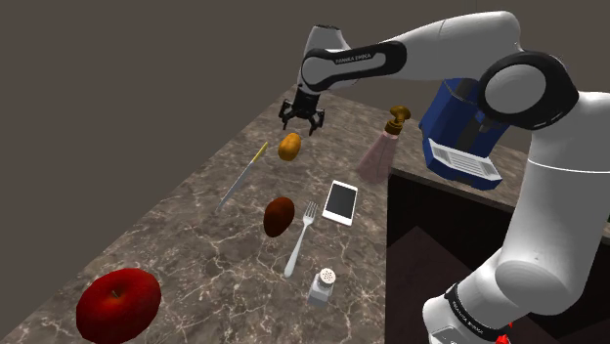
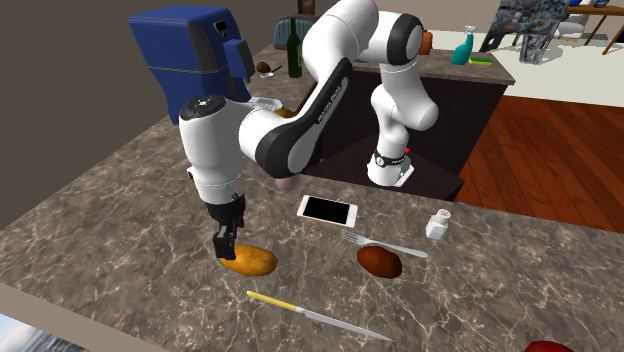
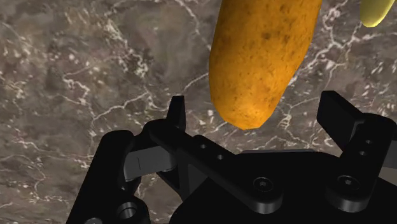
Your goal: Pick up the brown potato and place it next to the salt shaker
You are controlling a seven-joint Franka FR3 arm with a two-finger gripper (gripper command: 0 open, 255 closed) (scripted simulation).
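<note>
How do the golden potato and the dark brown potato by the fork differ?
Colour: the golden potato is speckled orange-yellow; the dark brown potato is reddish brown.
Place: the golden potato lies just ahead of the gripper, its jaws open; the dark brown potato lies beside the fork, nearer the salt shaker.
Both rest unheld on the marbled counter.

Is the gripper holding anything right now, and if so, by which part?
Nothing is held. The gripper is open just above the orange-brown potato; the potato's end lies between the fingers without touching either.
</note>
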